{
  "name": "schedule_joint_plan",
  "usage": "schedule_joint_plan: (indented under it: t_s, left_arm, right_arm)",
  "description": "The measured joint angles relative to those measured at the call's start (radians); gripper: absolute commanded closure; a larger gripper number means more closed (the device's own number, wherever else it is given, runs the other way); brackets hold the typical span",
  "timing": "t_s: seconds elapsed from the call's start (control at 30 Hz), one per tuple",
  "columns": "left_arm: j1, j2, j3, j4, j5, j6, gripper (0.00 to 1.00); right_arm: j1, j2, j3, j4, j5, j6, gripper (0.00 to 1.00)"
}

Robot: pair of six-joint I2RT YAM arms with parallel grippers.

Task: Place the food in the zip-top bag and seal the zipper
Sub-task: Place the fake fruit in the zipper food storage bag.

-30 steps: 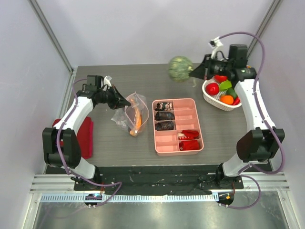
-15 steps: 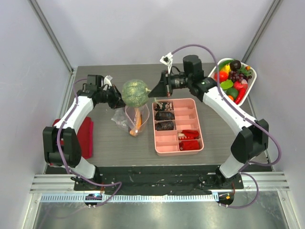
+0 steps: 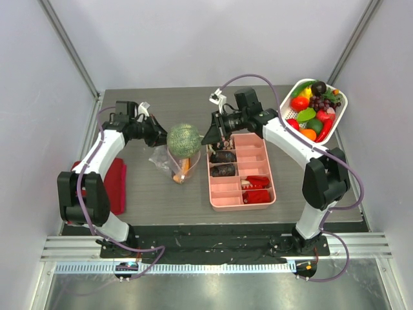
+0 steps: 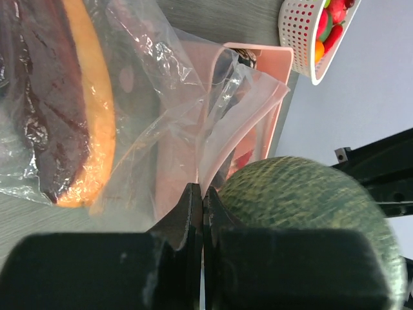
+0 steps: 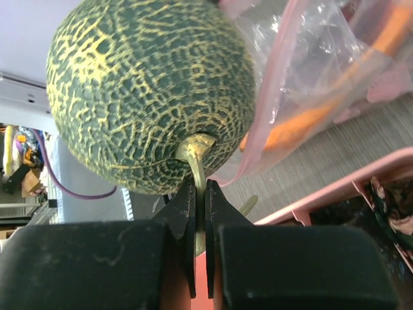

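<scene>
A green netted toy melon (image 3: 183, 139) hangs from my right gripper (image 3: 208, 137), which is shut on its stem (image 5: 198, 169), right above the open mouth of the clear zip-top bag (image 3: 174, 165). My left gripper (image 3: 162, 137) is shut on the bag's upper edge (image 4: 205, 169) and holds it up. The bag holds an orange piece (image 4: 98, 110) and a dark piece (image 4: 45, 97). The melon (image 4: 310, 206) sits just right of my left fingers. In the right wrist view the melon (image 5: 148, 84) fills the upper left, with the bag (image 5: 303, 58) behind it. The zipper's slider is not visible.
A pink compartment tray (image 3: 271, 174) with dark lumps and red pieces lies right of the bag. A white basket (image 3: 342, 110) of several toy fruits stands at the back right. A red folded cloth (image 3: 116, 184) lies at the left edge.
My right arm has carried the melon from near the basket leftward and lowered it over the bag's mouth. The left gripper has stayed on the bag's edge.
</scene>
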Motion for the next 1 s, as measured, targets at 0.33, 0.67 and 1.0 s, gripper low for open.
schedule_joint_plan:
  t_s: [0.33, 0.67, 1.0]
  left_arm:
    - [-0.002, 0.000, 0.000, 0.002, 0.037, -0.009, 1.00]
    - [0.003, 0.000, 0.000, 0.008, 0.066, -0.022, 1.00]
    - [0.024, 0.000, -0.003, 0.014, 0.069, -0.023, 1.00]
  right_arm:
    - [0.008, 0.007, -0.022, -0.174, 0.188, -0.158, 0.99]
    - [0.013, 0.100, 0.082, -0.251, 0.269, -0.002, 0.99]
    - [0.081, 0.107, 0.172, -0.351, 0.412, 0.034, 0.99]
